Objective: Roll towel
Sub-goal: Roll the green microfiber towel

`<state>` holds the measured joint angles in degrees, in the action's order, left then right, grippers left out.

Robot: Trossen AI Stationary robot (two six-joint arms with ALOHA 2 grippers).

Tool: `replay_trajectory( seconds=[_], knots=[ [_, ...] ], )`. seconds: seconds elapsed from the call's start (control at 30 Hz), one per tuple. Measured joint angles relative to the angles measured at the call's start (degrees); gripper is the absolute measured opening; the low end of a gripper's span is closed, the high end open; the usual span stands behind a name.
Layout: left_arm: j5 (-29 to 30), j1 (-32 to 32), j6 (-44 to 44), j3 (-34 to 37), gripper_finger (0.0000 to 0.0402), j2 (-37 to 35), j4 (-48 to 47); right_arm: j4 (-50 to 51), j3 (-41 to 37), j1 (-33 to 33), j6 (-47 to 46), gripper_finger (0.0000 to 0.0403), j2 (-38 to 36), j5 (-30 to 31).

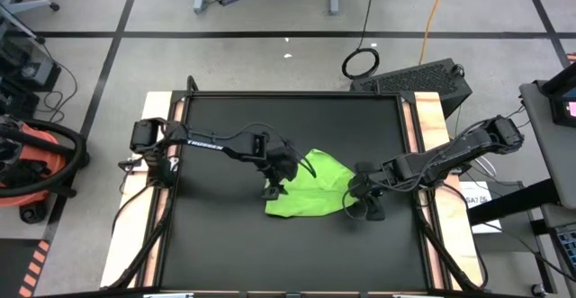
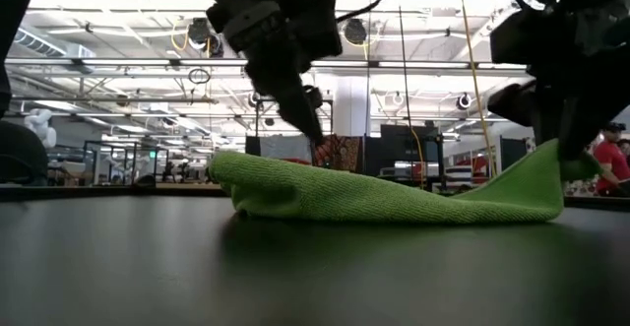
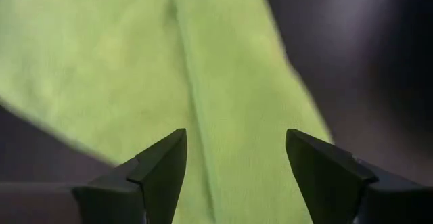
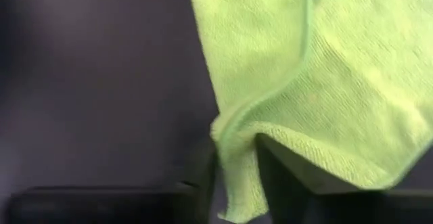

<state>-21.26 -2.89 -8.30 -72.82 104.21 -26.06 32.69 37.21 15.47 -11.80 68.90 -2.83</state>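
Note:
The lime-green towel (image 1: pixel 310 190) lies crumpled on the black mat (image 1: pixel 216 244), near the middle. Its right end (image 2: pixel 546 173) is raised off the mat. My left gripper (image 1: pixel 273 188) is open just above the towel's left part, and the cloth shows between its fingers in the left wrist view (image 3: pixel 233 176). In the low view its fingertips (image 2: pixel 315 139) stand close over the towel's top. My right gripper (image 1: pixel 354 199) is shut on the towel's right end. My right gripper pinches the towel's hemmed edge (image 4: pixel 233 153) at its right end between its two fingers (image 4: pixel 203 173). The cloth there is bunched, with a fold of the hem running between them. That end is lifted off the mat, and the rest of the towel (image 2: pixel 345 193) lies on the mat.
The black mat covers the table between wooden side strips (image 1: pixel 430 122). Bare mat lies in front of the towel (image 1: pixel 297 253) and behind it (image 1: pixel 297 118). Cables and a black case lie on the floor beyond the table.

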Motion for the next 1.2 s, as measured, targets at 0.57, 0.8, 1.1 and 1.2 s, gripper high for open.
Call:
replay_trajectory(
  seconds=[0.57, 0.8, 1.1, 1.2],
  knots=[
    [-7.32, -1.42, 7.53, -2.62, 0.0258, 10.67, 24.37, -0.90, 9.11, 0.02, 7.74, 0.0001, -0.33, 1.50],
    [-11.89, -2.60, 7.61, -13.68, 0.0258, 14.60, 27.01, 3.58, 14.86, -0.14, 9.76, 0.0001, -0.35, 6.05],
    [-22.13, -2.72, 7.76, -22.47, 0.0257, 18.62, 20.58, 9.67, 19.22, -1.62, 9.93, 0.0000, -0.35, 8.96],
    [-22.12, -2.61, 6.69, -22.47, 0.0257, 18.51, 18.72, 10.69, 19.52, -1.62, 9.85, 0.0000, -0.35, 9.16]
  ],
)
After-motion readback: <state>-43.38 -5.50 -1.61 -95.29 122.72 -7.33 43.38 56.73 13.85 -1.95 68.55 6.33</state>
